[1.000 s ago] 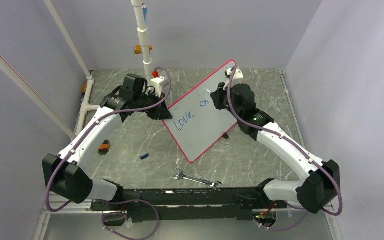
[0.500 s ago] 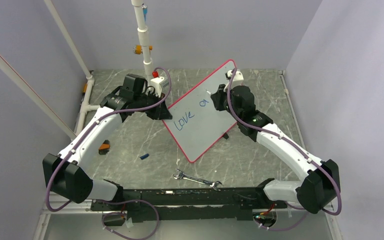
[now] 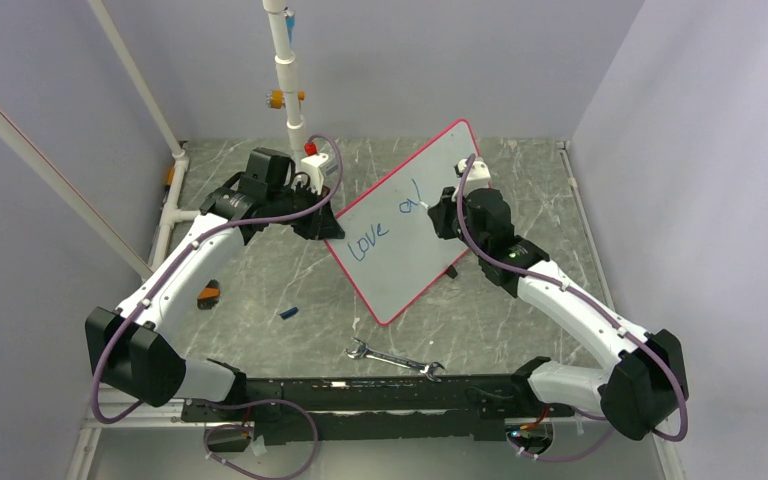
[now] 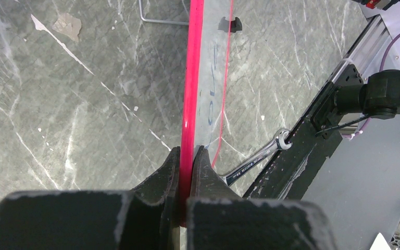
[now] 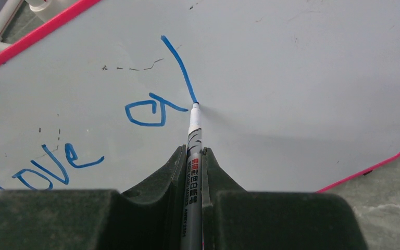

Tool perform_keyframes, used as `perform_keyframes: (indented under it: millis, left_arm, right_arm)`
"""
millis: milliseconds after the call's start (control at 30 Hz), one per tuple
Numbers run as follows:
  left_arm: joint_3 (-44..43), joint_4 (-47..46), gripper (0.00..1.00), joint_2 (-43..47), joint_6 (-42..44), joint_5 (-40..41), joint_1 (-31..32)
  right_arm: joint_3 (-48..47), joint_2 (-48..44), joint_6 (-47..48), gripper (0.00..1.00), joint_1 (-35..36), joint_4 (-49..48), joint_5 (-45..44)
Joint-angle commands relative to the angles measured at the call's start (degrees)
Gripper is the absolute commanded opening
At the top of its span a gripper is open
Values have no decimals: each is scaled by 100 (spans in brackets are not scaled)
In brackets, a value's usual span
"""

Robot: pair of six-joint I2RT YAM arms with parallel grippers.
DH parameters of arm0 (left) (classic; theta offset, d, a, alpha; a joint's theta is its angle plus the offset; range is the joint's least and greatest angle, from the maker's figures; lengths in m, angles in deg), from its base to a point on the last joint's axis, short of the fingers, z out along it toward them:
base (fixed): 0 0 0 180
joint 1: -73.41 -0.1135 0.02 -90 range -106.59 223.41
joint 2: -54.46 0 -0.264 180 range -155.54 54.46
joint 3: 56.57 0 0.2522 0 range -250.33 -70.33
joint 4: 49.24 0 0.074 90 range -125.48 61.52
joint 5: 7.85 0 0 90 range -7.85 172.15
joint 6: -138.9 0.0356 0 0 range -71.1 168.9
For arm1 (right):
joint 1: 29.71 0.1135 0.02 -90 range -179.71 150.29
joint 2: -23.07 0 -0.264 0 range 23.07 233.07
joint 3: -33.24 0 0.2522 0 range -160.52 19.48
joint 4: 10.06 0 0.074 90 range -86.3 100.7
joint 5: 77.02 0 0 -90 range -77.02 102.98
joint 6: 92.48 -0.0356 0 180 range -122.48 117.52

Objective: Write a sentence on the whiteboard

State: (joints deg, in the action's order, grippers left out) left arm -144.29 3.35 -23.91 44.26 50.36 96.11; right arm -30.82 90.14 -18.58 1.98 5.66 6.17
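- The whiteboard (image 3: 405, 275) stands tilted up in the middle of the table (image 3: 540, 170). Its white face is turned toward the right arm.
- The left gripper (image 4: 187, 154) has its fingers pressed tight on the board's red rim, one finger on each side. I think it holds on so the board will not slide or tip when the pen pushes on it.
- The right gripper (image 5: 191, 154) has its fingers squeezed on a marker (image 5: 194, 138). The marker sticks straight out in front, so the tip can reach the board.
- The tip touches the white face at the low end of a long blue line, just beside a blue "a".
- The sentence (image 5: 179, 70) reads "Love" low on the left, then the "a" and the line higher up to the right. I think the line is an "l" being drawn.
- There is lots of bare white to the right and below, so I think most of the words are not yet written.
- A wrench (image 3: 395, 360) lies near the arm bases, well apart from the board. Nothing touches it.
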Motion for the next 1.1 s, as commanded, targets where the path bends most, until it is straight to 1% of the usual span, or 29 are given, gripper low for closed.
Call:
perform_keyframes:
  millis: [0, 467, 800, 1067]
  left_arm:
    - [48, 470, 0, -196, 798, 1753, -2]
    - [45, 477, 0, -199, 807, 1772, 24]
    - [47, 490, 0, -205, 807, 1781, 28]
    - [39, 486, 0, -196, 809, 1782, 33]
  right_arm:
    - [43, -115, -32, 0, -5, 35, -25]
    - [-105, -54, 85, 0, -4, 119, -326]
    - [-535, 34, 120, 0, -4, 126, -424]
    - [-706, -173, 107, 0, -11, 239, -479]
